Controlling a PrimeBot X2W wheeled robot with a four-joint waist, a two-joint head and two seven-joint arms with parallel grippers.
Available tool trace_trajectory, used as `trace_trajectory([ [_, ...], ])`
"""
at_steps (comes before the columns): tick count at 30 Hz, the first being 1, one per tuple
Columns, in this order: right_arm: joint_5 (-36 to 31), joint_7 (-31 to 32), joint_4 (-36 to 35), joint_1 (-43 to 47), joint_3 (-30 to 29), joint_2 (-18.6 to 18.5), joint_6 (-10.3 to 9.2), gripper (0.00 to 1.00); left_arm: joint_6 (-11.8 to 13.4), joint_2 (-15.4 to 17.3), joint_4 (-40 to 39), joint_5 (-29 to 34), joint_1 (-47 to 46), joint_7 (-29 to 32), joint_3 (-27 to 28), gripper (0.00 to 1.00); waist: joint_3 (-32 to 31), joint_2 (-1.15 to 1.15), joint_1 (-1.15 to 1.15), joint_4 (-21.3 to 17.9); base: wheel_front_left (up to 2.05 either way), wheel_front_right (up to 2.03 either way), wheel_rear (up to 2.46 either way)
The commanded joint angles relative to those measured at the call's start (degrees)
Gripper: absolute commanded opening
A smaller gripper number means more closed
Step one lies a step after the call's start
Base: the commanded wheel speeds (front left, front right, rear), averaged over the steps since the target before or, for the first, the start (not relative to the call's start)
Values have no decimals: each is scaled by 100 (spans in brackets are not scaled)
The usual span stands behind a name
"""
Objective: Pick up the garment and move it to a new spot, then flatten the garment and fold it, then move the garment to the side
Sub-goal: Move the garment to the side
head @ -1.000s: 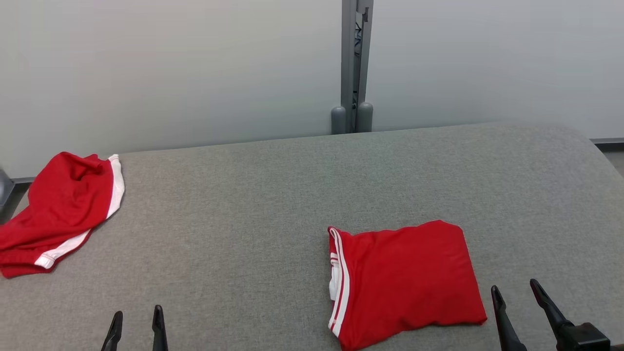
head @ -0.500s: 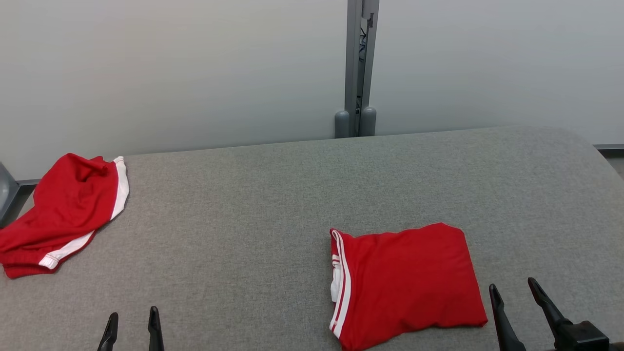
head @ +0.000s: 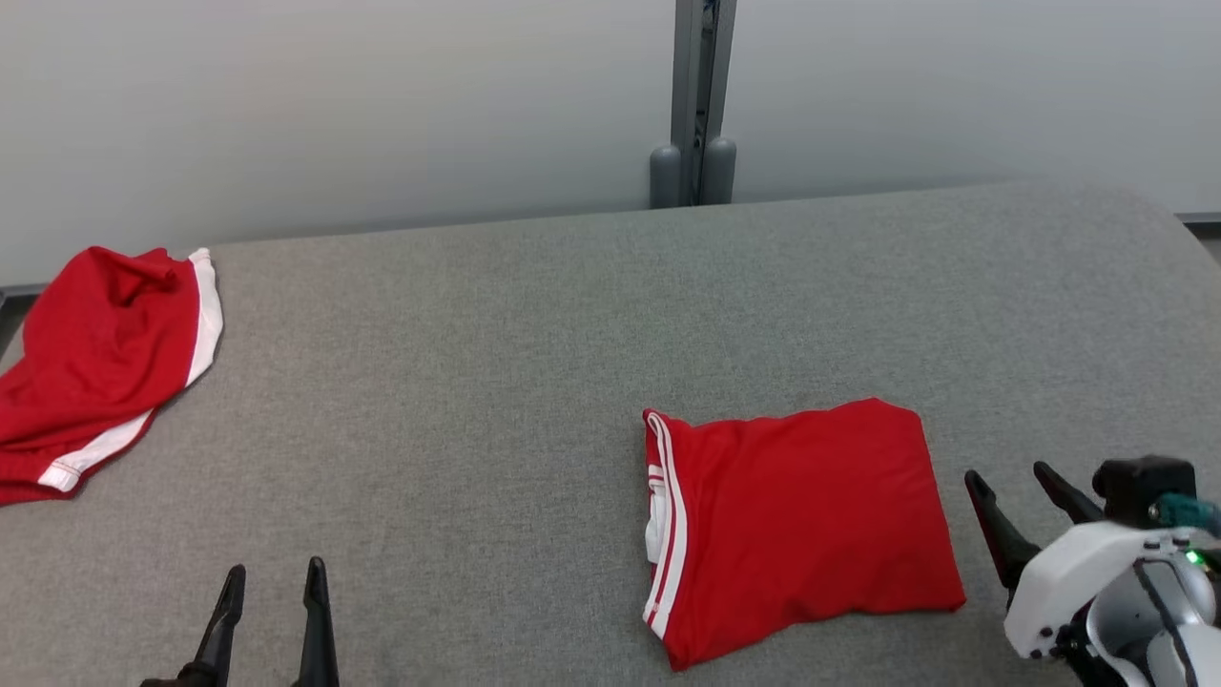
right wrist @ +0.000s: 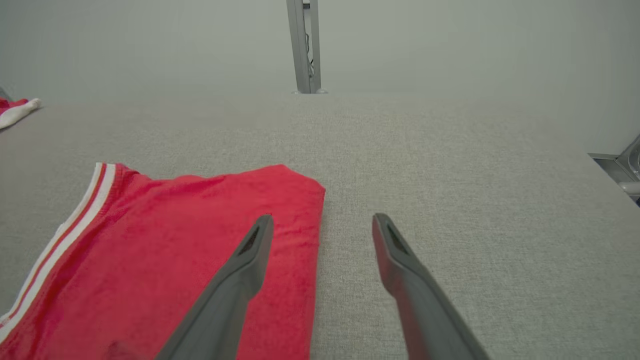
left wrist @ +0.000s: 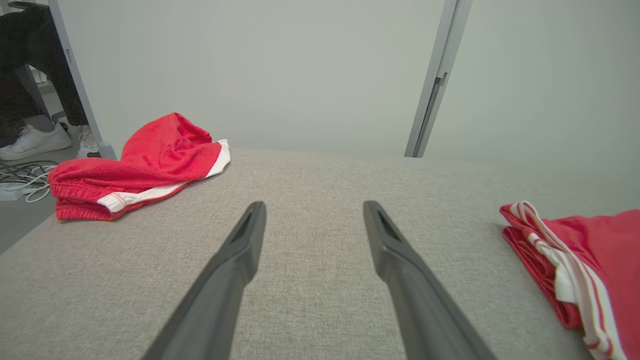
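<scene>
Folded garment (head: 801,525) - red, white-striped band on its left edge - lies flat on the grey bench (head: 477,382), right of centre and toward the near side. Nothing is holding it.

Right gripper (head: 1006,474) sits just beside the garment's right edge, fingers spread apart and empty. In the right wrist view one finger crosses over the red cloth's edge; cannot tell if it touches.

Left gripper (head: 275,572) is at the near left, low over bare bench, fingers released with nothing between them, well apart from both garments.

Crumpled garment (head: 95,353) - red with a white side stripe - is bunched at the bench's far left corner, partly over the edge.

Pale wall (head: 382,95) behind the bench, with a grey post (head: 693,95) at mid-back. The left wrist view catches a person's white shoe (left wrist: 35,142) and cables (left wrist: 22,177) on the floor past the left end.
</scene>
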Motion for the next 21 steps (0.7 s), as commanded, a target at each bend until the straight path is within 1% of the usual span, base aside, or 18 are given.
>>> trace_trajectory([
  [1, 219, 468, 139, -259, 62, -88, 1, 100, -89, 23, -13, 66, -245, -10, 23, 100, 374, 0, 0, 99, 0, 0, 0],
  [2, 207, 657, 218, -369, 126, -185, 1, 100, -92, 25, 4, 76, -291, -9, 28, 100, 455, 0, 0, 129, 0, 0, 0],
  [3, 277, 806, 329, -468, 160, -186, 0, 100, -114, 23, 22, 81, -336, -9, 35, 100, 522, 0, 0, 158, 0, 0, 0],
  [6, 590, 1096, 683, -762, 235, -65, 2, 100, -139, 24, 29, 75, -511, -10, 45, 100, 721, 0, 0, 241, 0, 0, 0],
  [9, 666, 1221, 1107, -1010, 227, 15, 1, 100, -159, 19, 54, 86, -622, -10, 5, 100, 865, 0, 0, 318, 0, 0, 0],
  [10, 666, 1221, 1107, -1010, 227, 15, 1, 100, -159, 19, 54, 86, -622, -10, 5, 100, 865, 0, 0, 318, 0, 0, 0],
  [11, 736, 1267, 1254, -1085, 207, 97, 1, 100, -165, 23, 58, 78, -654, -10, 9, 100, 908, 0, 0, 336, 0, 0, 0],
  [14, 808, 1412, 1586, -1308, 266, 173, 1, 100, -169, 22, 79, 78, -757, -10, 14, 100, 1007, 0, 0, 379, 0, 0, 0],
  [15, 902, 1411, 1635, -1358, 329, 215, 2, 32, -167, 21, 75, 74, -783, -10, 21, 100, 1042, 0, 0, 382, 0, 0, 0],
  [16, 963, 1386, 1647, -1432, 367, 212, 2, 0, -161, 23, 63, 67, -795, -10, 34, 100, 1083, 0, 0, 374, 0, 0, 0],
  [18, 1130, 1293, 1607, -1610, 377, 179, 2, 0, -157, 23, 25, 47, -833, -10, 57, 100, 1169, 0, 0, 325, 0, 0, 0],
  [21, 1243, 1143, 1461, -1933, 309, -21, 0, 0, -192, 19, -85, 63, -929, -10, 60, 100, 1364, 0, 0, 178, 0, 0, 0],
])
